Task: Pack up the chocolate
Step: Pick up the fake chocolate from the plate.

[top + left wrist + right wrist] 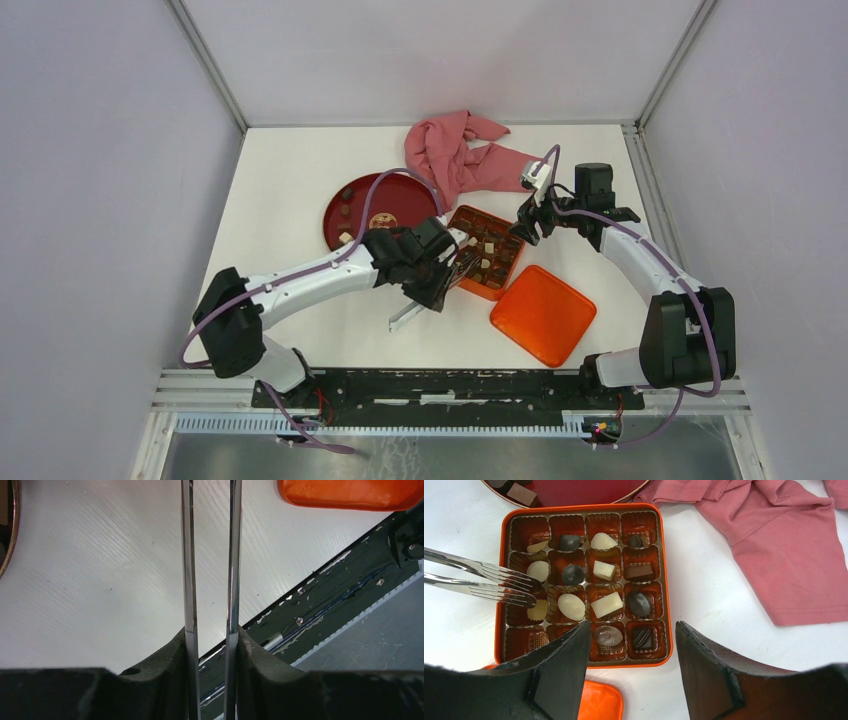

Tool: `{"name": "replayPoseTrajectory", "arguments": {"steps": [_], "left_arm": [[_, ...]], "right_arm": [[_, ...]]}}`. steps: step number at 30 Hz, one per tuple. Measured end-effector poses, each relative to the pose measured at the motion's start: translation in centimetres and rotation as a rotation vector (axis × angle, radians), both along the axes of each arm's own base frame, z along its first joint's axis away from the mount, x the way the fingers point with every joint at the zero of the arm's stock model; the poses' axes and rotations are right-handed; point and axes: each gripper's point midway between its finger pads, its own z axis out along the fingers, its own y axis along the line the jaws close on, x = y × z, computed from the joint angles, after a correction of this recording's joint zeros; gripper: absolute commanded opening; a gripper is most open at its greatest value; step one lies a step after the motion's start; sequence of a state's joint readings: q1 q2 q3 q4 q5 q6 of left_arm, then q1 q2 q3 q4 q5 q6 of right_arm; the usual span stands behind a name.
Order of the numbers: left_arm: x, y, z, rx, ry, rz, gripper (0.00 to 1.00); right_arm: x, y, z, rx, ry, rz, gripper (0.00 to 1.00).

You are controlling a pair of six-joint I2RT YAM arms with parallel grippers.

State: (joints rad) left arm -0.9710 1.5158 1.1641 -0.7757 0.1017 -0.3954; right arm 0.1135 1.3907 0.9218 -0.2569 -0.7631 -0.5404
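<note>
An orange lid (543,314) lies nearest. The left gripper (212,650) is clamped on metal tongs (484,577), whose forked tips reach over the left column of the tin (667,580) with nothing between them. The chocolate (606,604) fills most cups; a few pieces wait on the plate (400,195). It looks light, smooth and easily marked, so a soft pinch across the sides seems best. The right gripper (631,645) hovers above the tin, wide apart and empty.

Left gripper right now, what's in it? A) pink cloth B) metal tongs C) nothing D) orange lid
B: the left gripper is clamped on the metal tongs, whose forked tips reach over the orange tin.
</note>
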Motion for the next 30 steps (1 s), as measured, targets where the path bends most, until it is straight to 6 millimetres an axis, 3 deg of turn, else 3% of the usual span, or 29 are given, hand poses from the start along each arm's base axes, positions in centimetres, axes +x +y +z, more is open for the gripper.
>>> {"name": "replayPoseTrajectory", "arguments": {"steps": [13,30], "left_arm": [[0.7,-0.1,2.7,-0.099,-0.026,0.063,0.39],[2.7,2.6,6.8,-0.533,0.132,0.226,0.39]], "right_arm": [[0.0,0.0,0.0,0.0,0.001,0.0,0.68],[-0.3,0.4,0.2,0.019,0.004,0.019,0.68]]}}
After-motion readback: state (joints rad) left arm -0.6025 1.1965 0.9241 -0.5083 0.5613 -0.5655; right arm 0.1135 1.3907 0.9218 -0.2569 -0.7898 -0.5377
